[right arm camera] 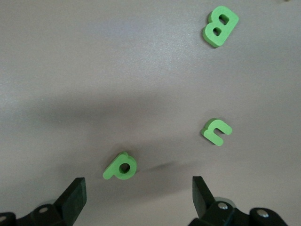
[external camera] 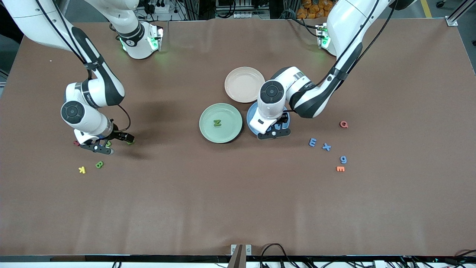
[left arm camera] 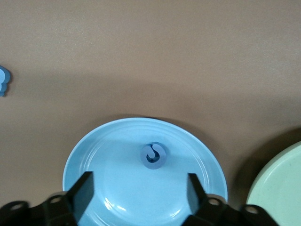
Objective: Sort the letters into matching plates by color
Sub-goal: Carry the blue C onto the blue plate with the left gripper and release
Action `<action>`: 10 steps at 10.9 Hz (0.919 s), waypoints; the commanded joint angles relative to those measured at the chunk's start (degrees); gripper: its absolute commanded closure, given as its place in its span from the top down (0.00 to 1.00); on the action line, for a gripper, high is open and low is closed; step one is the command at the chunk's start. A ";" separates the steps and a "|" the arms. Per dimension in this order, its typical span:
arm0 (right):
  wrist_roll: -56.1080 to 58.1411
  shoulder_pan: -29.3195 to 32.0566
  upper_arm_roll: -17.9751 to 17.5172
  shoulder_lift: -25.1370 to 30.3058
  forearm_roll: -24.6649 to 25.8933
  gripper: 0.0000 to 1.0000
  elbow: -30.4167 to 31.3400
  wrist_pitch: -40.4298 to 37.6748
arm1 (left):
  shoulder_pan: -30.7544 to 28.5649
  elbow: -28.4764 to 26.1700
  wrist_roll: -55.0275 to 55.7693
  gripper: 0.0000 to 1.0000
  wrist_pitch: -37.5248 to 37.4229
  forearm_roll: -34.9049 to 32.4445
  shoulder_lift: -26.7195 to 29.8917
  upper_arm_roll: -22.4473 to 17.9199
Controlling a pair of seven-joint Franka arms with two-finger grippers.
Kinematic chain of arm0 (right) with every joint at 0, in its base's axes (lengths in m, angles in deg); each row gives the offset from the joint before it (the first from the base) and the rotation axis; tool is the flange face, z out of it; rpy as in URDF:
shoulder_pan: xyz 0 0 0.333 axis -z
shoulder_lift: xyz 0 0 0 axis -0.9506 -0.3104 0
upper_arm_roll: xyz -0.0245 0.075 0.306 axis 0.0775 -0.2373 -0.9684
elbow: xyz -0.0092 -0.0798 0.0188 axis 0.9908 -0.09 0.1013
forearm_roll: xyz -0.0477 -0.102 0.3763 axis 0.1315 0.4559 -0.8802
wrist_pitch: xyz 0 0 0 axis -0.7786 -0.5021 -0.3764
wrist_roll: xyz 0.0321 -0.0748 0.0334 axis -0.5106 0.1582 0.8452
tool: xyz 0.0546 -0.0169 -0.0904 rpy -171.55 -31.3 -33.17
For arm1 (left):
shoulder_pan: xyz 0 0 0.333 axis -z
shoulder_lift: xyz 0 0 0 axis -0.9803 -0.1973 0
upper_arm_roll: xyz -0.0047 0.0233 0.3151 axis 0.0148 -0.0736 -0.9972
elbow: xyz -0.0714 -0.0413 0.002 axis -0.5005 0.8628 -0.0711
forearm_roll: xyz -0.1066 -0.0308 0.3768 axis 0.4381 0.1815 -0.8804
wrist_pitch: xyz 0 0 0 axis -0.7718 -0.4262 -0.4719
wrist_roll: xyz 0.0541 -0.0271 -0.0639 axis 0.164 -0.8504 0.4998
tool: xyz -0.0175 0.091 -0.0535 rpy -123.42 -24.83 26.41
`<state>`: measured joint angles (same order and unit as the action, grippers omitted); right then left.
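Note:
My left gripper (external camera: 275, 132) (left arm camera: 140, 182) hangs open over the blue plate (external camera: 251, 120) (left arm camera: 117, 188). A curled blue letter (left arm camera: 154, 155) lies loose in that plate, just past the fingertips. The green plate (external camera: 221, 123) beside it holds a green N (external camera: 217, 123). Blue E (external camera: 312, 142), X (external camera: 326, 147) and a third blue letter (external camera: 343, 159) lie toward the left arm's end. My right gripper (external camera: 102, 146) (right arm camera: 137, 185) is open just above the table, with a green P (right arm camera: 121, 166) close before its fingertips. A green hooked letter (right arm camera: 217, 131) and a green B (right arm camera: 220, 26) (external camera: 99, 164) lie nearby.
A pinkish-beige plate (external camera: 244, 84) sits farther from the camera, touching the other two plates' area. A red Q (external camera: 343, 124) and an orange M (external camera: 340, 169) lie among the blue letters. A yellow K (external camera: 82, 170) lies beside the green B.

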<state>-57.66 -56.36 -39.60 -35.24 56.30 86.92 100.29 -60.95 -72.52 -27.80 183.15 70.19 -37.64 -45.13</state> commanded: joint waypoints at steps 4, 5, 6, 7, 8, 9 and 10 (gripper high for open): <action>0.20 -1.50 -0.78 3.55 -1.64 1.00 4.32 6.65 | -1.58 1.04 0.70 1.00 -0.11 -2.07 2.91 -0.70; 0.38 -1.41 -0.78 3.56 -2.08 1.00 5.29 8.24 | -2.72 0.95 -1.56 1.00 -0.29 -2.16 3.79 -0.70; 0.38 -1.41 -0.78 3.12 -2.17 1.00 5.30 8.35 | -4.30 0.86 -4.89 1.00 -0.38 -2.16 4.41 -0.61; 0.38 -1.24 -0.78 2.77 -2.17 1.00 5.30 8.61 | -6.14 0.77 -7.97 1.00 -0.38 -2.16 4.85 -0.52; 0.38 -1.06 -0.78 2.42 -2.17 1.00 5.38 9.48 | -7.81 0.51 -10.87 1.00 -0.38 -2.25 5.38 -0.35; 0.29 -1.06 -0.78 1.72 -2.17 1.00 5.56 9.84 | -9.31 0.07 -14.47 1.00 -0.38 -2.16 5.82 -0.35; 0.29 -1.06 -0.78 1.19 -2.17 1.00 5.73 10.97 | -10.80 -0.71 -17.64 1.00 -0.29 -2.16 6.26 -0.26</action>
<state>-57.71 -57.92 -40.12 -34.12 55.05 90.99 108.82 -68.71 -70.84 -39.53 183.11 69.35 -33.50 -45.96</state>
